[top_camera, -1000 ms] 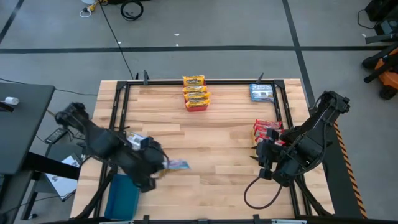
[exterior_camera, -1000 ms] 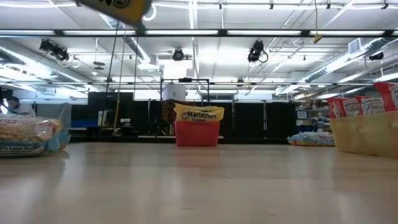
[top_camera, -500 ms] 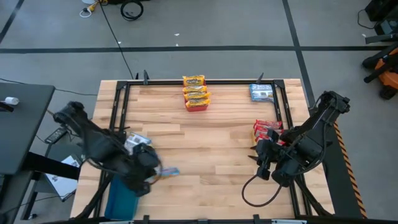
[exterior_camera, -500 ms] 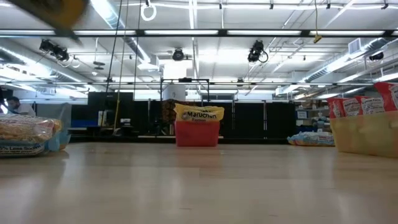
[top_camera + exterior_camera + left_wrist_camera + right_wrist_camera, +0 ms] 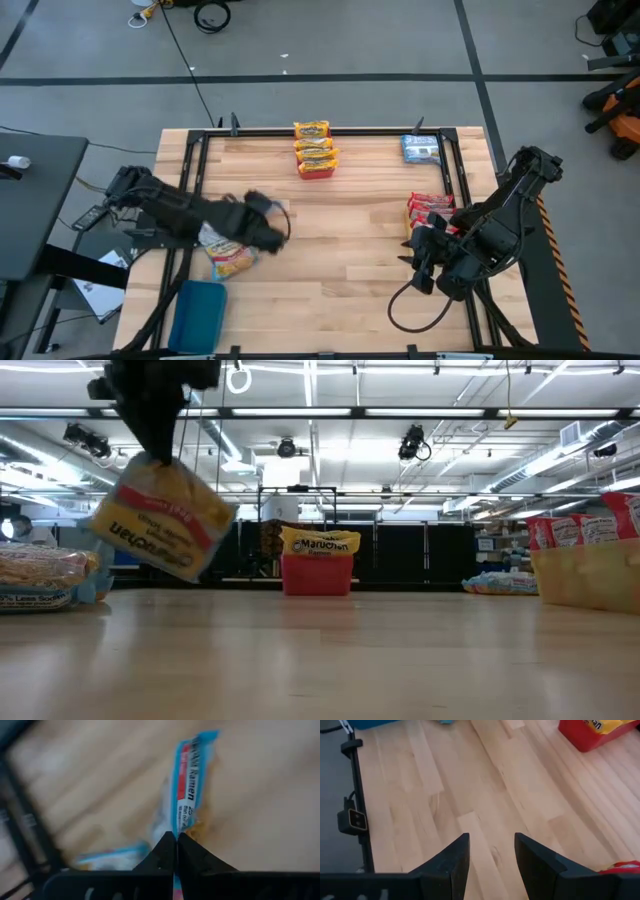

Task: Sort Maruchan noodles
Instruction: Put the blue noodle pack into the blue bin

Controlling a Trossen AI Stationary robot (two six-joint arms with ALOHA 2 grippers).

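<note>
Since half a second ago the left gripper (image 5: 262, 222) has swung from the lower left of the table up toward its middle-left, and a yellow-orange Maruchan packet (image 5: 232, 257) now hangs in the air beneath it; in the low view that packet (image 5: 162, 524) dangles tilted at the upper left of the frame, clear of the wood. From the left wrist camera the two dark fingers (image 5: 165, 851) are pressed together on the edge of a packet (image 5: 189, 790) that looks blue-edged from that angle, so the colour differs between views; a second blurred packet (image 5: 107, 860) lies on the table below it. Other noodles sit sorted around the table: yellow packets (image 5: 314, 147) in the red tray (image 5: 316, 171) at the top centre, blue packets (image 5: 420, 148) at the top right corner, and red packets (image 5: 430, 209) at the right edge. A blue tray (image 5: 197, 314) lies at the lower left, on the table (image 5: 350, 260) top. Low on the right side, the right gripper (image 5: 424, 262) waits with its fingers (image 5: 451, 861) spread apart over bare wood, holding nothing.
</note>
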